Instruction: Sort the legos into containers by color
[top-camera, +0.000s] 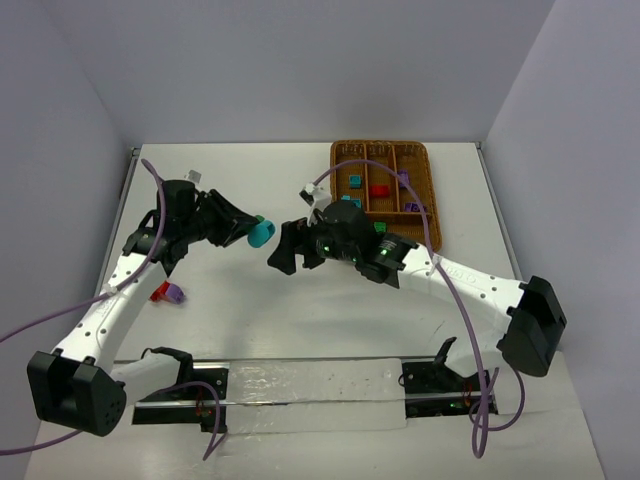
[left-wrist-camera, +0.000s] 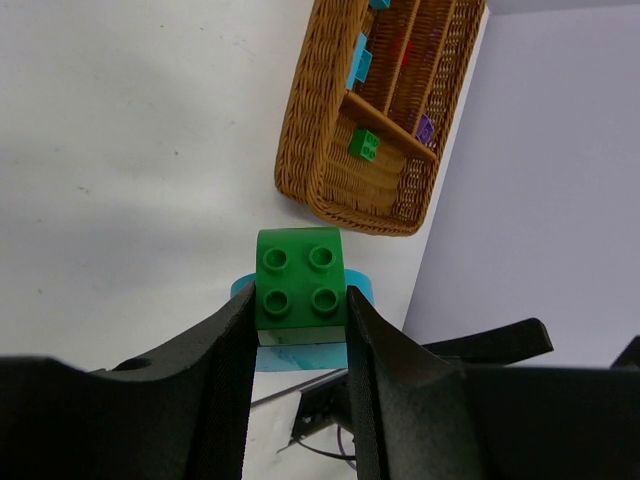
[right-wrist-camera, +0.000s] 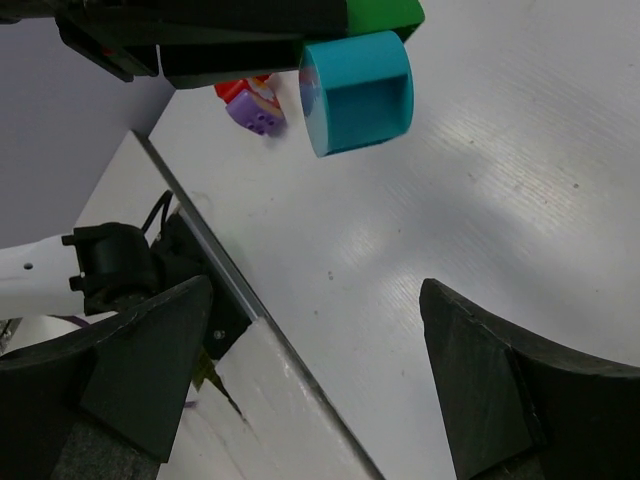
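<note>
Two loose legos are lying on the table (top-camera: 300, 330) at the far left, beside the left arm: a red lego (top-camera: 159, 292) and a purple lego (top-camera: 175, 294), touching or nearly touching each other.

To their right, the left gripper (left-wrist-camera: 300, 300) is hovering above the table with its jaws closed on a small stack. Its fingers (left-wrist-camera: 235, 345) are pressing on both sides of a green lego (left-wrist-camera: 298, 270), studs facing the wrist camera. A teal-blue lego (right-wrist-camera: 360, 92) with a rounded, hollow end is sitting attached to the green one, projecting past the fingertips.

Just to the right, the right gripper (right-wrist-camera: 315, 295) is facing the held stack with its jaws spread wide. It is gripping nothing, and its fingers (right-wrist-camera: 150, 360) are standing clear of the stack.

At the far right, the wicker tray (left-wrist-camera: 330, 190) is resting on the table, well apart from the left gripper. From the left wrist view, a second green lego (left-wrist-camera: 364, 145) is lying in the wide slot. Teal-blue bricks are occupying the left narrow slot, a red brick (top-camera: 379, 190) the middle one, and two purple bricks (left-wrist-camera: 425, 128) the right one. The right arm is partly hiding the tray's near end in the top view.
</note>
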